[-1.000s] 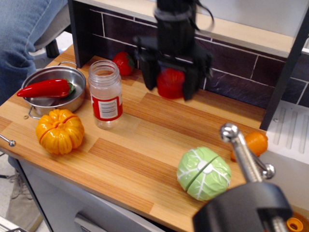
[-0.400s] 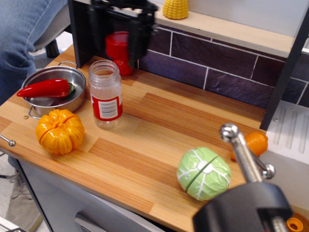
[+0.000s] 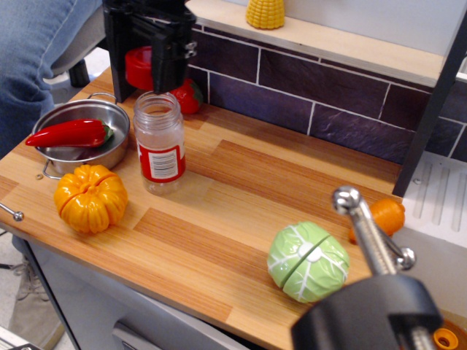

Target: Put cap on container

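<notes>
Your tool (image 3: pixel 140 67) is clamped on the red cap (image 3: pixel 139 68), held above and slightly behind the container (image 3: pixel 159 142), whose open mouth sits just below it. The container stands upright on the table (image 3: pixel 241 189). Close on its left you have the steel pot (image 3: pixel 82 136) with the long red pepper (image 3: pixel 67 133) across it. The orange pumpkin (image 3: pixel 90 197) sits in front of the pot, and the tomato toy (image 3: pixel 190 95) is just behind the container by the wall. The green cabbage (image 3: pixel 307 262) lies well apart.
</notes>
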### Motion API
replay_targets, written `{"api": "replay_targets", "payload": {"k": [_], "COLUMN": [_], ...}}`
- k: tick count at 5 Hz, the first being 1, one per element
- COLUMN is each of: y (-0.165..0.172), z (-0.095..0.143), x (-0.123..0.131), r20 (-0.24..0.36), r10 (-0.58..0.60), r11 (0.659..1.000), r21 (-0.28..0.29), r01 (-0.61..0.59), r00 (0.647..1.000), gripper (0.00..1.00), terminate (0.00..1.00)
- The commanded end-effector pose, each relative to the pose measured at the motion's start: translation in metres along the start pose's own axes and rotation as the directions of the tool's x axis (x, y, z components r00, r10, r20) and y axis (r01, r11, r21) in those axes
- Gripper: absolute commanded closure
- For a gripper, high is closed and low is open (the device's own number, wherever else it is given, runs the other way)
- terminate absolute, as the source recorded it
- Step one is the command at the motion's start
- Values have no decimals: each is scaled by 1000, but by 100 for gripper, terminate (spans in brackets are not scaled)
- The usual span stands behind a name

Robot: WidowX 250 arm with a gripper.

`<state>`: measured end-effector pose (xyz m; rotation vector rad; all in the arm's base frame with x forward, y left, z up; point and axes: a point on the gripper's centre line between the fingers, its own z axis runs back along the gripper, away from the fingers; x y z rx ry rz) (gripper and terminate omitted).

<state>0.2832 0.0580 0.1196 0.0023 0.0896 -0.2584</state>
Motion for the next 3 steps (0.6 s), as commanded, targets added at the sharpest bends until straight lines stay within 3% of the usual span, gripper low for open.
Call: {"api": "replay_targets", "payload": {"k": [1,2,3], "y": [3,0,-9], "z": [-8,-26,-16], "x": [-3,2,10], "r20": [91,155,154], "r10": [-15,-3,26], "r11": [999,1000,999], "r21": [51,12,-37], "r01": [10,1,-21], "r00": [996,988,988], "gripper": [100,100,100], "terminate": [0,0,100]}}
